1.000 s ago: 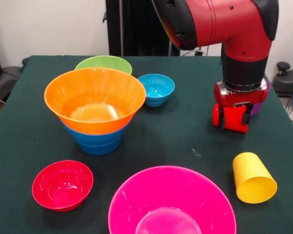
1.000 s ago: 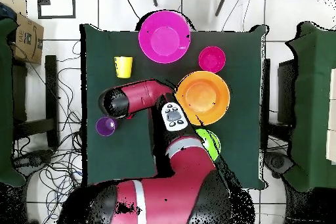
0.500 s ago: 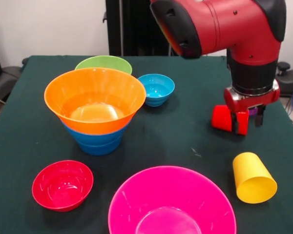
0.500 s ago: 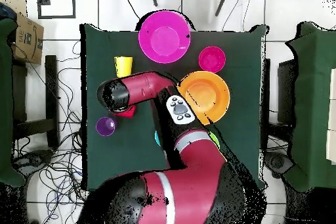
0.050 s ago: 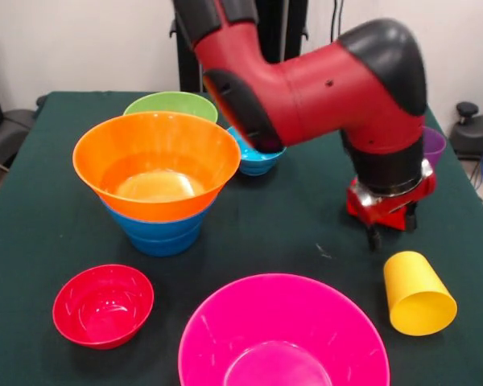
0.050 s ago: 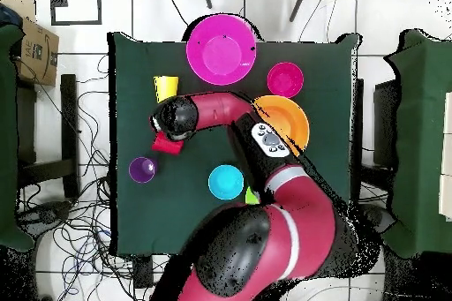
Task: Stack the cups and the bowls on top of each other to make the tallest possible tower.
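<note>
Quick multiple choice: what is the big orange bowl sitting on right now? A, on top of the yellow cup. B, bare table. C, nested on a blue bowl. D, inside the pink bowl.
C: in the front view the orange bowl sits nested in a blue bowl beneath it, while the pink bowl and yellow cup stand apart on the table.

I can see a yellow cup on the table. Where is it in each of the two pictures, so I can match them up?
Front view: the yellow cup lies on its side at the lower right, right of the pink bowl.
Overhead view: the yellow cup is at the upper left of the green table, left of the pink bowl.
Shared landmark: the pink bowl, the cup's neighbour in both views.
</note>
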Available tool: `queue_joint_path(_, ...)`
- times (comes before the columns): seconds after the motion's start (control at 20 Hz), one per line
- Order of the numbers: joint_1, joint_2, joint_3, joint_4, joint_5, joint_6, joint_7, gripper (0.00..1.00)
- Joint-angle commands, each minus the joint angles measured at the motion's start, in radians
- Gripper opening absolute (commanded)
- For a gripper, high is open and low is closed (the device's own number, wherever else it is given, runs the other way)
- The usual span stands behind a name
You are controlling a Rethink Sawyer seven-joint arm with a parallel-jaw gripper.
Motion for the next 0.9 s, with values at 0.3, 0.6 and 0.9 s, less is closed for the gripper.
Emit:
queue_joint_path(0.3,-0.058,0.116,0.086,-0.144,-0.105,0.151,-0.46,1.0)
queue_joint_path(0.6,-0.071,0.058,0.111,-0.07,-0.073,0.168,-0.413,1.0)
queue_joint_path(0.9,-0.096,-0.038,0.136,-0.027,-0.042,0.205,-0.375,1.0)
